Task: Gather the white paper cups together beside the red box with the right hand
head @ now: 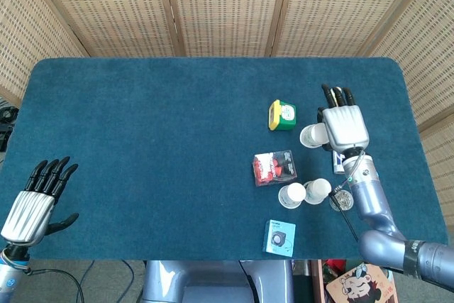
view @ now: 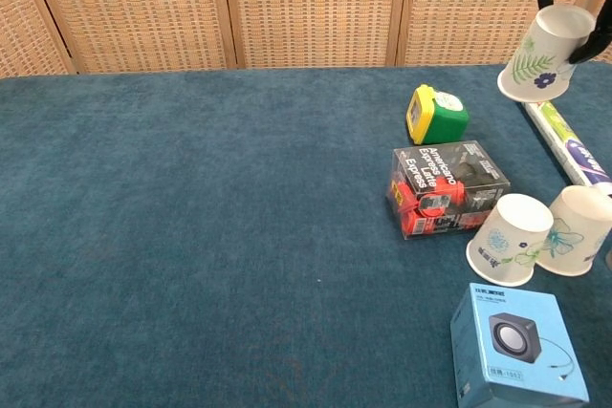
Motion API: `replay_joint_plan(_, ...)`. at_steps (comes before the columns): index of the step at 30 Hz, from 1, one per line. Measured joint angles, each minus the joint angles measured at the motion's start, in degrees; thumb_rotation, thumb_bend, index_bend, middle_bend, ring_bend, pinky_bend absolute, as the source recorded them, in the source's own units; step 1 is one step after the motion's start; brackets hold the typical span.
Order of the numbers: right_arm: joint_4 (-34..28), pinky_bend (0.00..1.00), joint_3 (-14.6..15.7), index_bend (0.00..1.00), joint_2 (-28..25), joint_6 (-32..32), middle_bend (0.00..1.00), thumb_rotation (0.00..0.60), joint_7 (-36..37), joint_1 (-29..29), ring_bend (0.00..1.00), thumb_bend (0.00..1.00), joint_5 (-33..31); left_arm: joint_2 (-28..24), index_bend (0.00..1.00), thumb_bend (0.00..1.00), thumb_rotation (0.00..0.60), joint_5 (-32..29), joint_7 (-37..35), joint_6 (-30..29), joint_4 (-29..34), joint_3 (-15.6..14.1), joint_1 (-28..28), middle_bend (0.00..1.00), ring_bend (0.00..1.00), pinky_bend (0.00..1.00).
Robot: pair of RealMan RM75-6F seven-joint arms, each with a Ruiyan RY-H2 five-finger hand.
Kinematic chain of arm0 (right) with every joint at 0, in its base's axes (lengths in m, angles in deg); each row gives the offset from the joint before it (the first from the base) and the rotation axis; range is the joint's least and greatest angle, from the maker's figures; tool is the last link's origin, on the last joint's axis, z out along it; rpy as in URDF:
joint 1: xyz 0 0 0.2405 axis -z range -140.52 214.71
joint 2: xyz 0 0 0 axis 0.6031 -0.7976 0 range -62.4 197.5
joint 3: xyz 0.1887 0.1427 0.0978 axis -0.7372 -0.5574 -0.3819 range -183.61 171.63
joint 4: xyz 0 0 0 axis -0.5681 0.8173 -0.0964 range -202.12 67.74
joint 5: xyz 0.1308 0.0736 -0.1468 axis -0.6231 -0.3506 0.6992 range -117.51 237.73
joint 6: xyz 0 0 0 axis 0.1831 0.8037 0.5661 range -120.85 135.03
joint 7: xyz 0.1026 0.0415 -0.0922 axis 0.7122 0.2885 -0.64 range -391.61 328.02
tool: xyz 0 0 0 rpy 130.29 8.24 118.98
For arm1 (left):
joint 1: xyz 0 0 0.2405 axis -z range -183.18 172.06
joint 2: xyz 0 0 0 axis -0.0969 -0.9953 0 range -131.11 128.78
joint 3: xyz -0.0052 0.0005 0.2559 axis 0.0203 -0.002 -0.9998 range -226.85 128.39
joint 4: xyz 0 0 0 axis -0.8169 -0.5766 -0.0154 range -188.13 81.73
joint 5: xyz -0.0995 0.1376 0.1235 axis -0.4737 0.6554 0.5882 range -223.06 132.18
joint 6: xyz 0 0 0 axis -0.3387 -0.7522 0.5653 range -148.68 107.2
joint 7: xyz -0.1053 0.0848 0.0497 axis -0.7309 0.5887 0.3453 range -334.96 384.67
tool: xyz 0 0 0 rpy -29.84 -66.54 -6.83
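Counting three white paper cups [view: 543, 54] [view: 507, 239] [view: 577, 230]

the red box [view: 447, 188] reads "americano express" on its dark top; other print is too small to read

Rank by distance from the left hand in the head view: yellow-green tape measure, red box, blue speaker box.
From the left hand, at the table's near left corner:
1. Red box, mid-right of the table, nearest.
2. Blue speaker box, at the near edge, right of centre; only slightly farther than the red box.
3. Yellow-green tape measure, farther back on the right, farthest.
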Motion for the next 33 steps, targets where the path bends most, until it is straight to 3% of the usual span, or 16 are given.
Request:
replay_joint_plan(7,-10.99,0.0,3.09,0.53,-3.8,4.83,0.0,0.6,-1.97,2.53,0.0,0.12,1.3,-0.18,0.0,0.18,0.6,0.7,-0.37,-0.41,-0.09,-0.23,-0.2,0.0,0.0,0.0)
replay_joint_plan(12,-13.86,0.0,5.79,0.53,-4.68,7.37,0.0,0.6,-1.11,5.39,0.0,0.12,4.93,-0.01,0.0,0.18,0.6,0.78,0.13,-0.18,0.01,-0.27,-0.13,0.0,0.0,0.0)
replay_joint_plan(19,-14.14,0.0,8.91,0.53,-4.85,7.85,0.0,0.6,1.28,8.16,0.0,0.12,8.86,0.06,0.0,0.18,0.6,1.04,0.31,-0.23,0.07,-0.39,-0.19,0.0,0.0,0.0)
replay_joint_plan(33,-14.23,0.0,10.32,0.53,-4.06,6.46,0.0,0.6,0.91,8.42,0.0,0.12,8.52,0.19,0.0,0.18,0.6,0.95,0.74,-0.03,0.13,-0.39,-0.19,0.0,0.0,0.0)
